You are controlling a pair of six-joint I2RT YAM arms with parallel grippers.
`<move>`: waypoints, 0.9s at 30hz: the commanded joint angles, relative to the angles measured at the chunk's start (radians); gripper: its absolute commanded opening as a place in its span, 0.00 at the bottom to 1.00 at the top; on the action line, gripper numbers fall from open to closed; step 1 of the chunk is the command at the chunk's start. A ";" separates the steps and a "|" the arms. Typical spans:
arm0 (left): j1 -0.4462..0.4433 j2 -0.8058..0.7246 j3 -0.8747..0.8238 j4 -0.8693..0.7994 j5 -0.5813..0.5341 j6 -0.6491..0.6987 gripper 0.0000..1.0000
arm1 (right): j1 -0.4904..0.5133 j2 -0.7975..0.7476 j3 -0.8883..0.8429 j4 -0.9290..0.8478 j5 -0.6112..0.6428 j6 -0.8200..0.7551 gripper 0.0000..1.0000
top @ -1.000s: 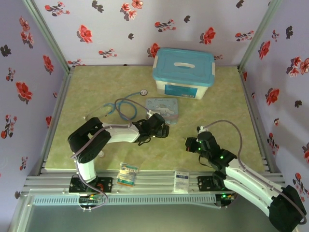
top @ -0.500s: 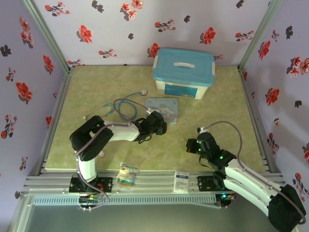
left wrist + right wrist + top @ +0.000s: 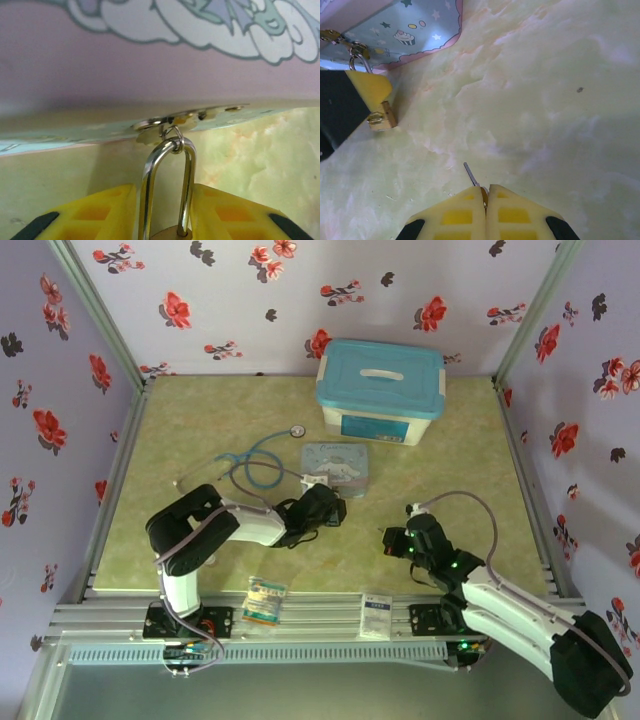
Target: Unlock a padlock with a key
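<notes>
Tiny brass-gold padlock [image 3: 382,118]: blocky body, thin silver shackle [image 3: 165,185] hooked through a small ring on the metal hasp [image 3: 172,119] of the flat pastel cartoon tin [image 3: 335,468]. Hung at the tin's near edge, near the middle. Body tilted, low over the green marbled tabletop [image 3: 535,100].

Left gripper [image 3: 166,205] down at the padlock, yellow pads [image 3: 100,215] close on either side of shackle and body, still closing, not yet pinching it.

Tiny thin dark-grey metal key [image 3: 470,174]: only the slim blade tip visible, poking forward out of the right gripper [image 3: 485,192]. Yellow pads there pressed flat together, pinching the key. Blade aimed roughly toward the padlock, well apart from it, bare tabletop between.

Tin wall directly behind the padlock, rising close over the shackle. Grey-blue stethoscope [image 3: 260,465] just left of the tin, near the left arm. White plastic box with blue lid [image 3: 380,390] farther back, near the floral rear wall. Open tabletop to the right of the tin and ahead of the right gripper, through to the right wall. Small printed packet [image 3: 265,600] and white packet [image 3: 377,615] on the aluminium rail at the near edge, between the arm bases.
</notes>
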 commanded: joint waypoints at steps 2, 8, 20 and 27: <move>-0.037 0.008 -0.050 -0.003 0.088 -0.078 0.38 | -0.007 0.012 -0.006 0.054 -0.022 0.013 0.00; -0.049 -0.028 -0.087 0.038 0.065 -0.102 0.34 | -0.007 0.019 -0.009 0.067 -0.019 0.014 0.00; -0.058 0.037 -0.049 0.050 0.056 -0.106 0.28 | -0.007 0.040 -0.023 0.110 -0.039 0.026 0.00; -0.056 0.028 -0.036 0.041 0.058 -0.117 0.12 | -0.007 0.002 -0.042 0.094 -0.037 0.038 0.00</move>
